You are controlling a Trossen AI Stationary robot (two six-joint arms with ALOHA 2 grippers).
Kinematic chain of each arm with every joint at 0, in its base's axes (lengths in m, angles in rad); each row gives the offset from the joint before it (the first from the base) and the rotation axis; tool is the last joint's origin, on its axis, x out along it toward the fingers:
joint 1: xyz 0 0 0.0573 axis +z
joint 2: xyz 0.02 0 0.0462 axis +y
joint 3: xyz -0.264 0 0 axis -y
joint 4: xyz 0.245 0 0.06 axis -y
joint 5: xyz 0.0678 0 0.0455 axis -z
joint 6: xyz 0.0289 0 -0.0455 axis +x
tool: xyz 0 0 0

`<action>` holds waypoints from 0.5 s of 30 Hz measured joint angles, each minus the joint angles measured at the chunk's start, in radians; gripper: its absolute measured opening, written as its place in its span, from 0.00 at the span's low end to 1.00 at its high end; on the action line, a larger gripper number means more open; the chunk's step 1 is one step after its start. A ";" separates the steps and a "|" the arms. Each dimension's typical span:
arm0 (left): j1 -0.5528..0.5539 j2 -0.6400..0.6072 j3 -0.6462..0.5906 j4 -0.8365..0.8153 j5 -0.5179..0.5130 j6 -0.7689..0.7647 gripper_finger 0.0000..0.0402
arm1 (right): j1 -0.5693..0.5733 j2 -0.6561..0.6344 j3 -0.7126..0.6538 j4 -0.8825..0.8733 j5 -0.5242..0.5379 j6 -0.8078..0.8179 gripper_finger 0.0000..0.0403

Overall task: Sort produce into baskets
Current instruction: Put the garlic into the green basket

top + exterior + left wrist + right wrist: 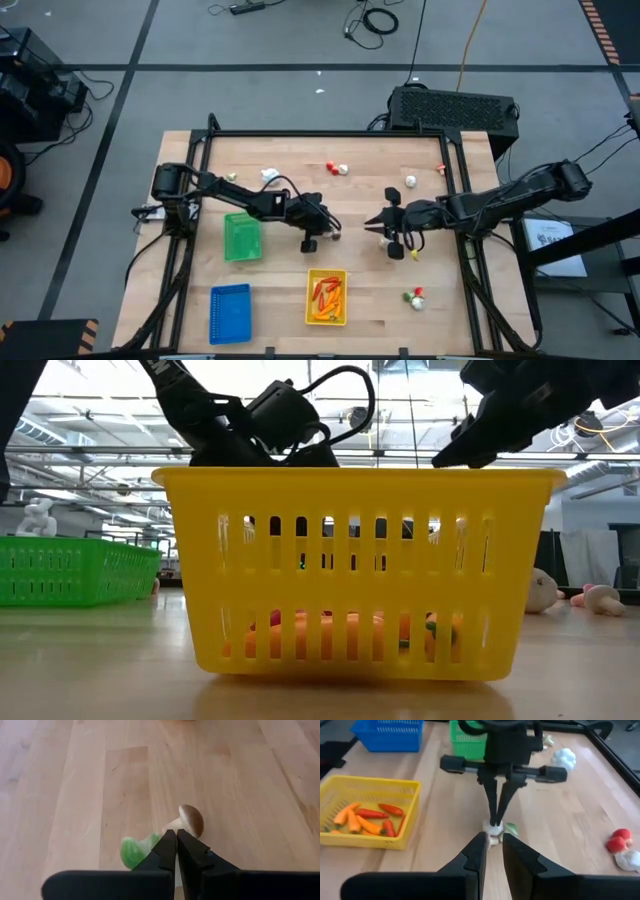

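Yellow basket (355,570) was seen nearest in the low view, on the counter (280,300), with orange carrots (351,819) and red peppers (390,810) lying inside. Green basket (241,237) was noted to its left on the counter, and blue basket (230,312) at the front edge, left of the yellow one.

Left gripper (497,822) was held down at mid-counter, its jaws pressed together just short of a small mushroom (189,820), brown cap showing just past the tips, a green piece (134,851) beside it. Right gripper (385,224) was held close by, facing the left one, its jaws nearly together; whether anything was pinched could not be told.

Loose produce was seen apart from the baskets: a white bulb (410,181) and a red-and-white piece (338,168) toward the back, a white bulb (269,176) behind the left arm, and a red-and-green piece (415,297) at front right.
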 joint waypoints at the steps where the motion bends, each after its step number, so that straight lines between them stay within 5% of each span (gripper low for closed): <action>1: 0.000 -0.007 0.000 -0.007 0.000 0.000 0.02 | 0.000 0.005 0.000 0.000 0.002 0.000 0.13; 15: -0.001 -0.272 0.001 -0.351 -0.007 -0.027 0.02 | 0.000 0.014 0.000 0.014 0.003 -0.010 0.13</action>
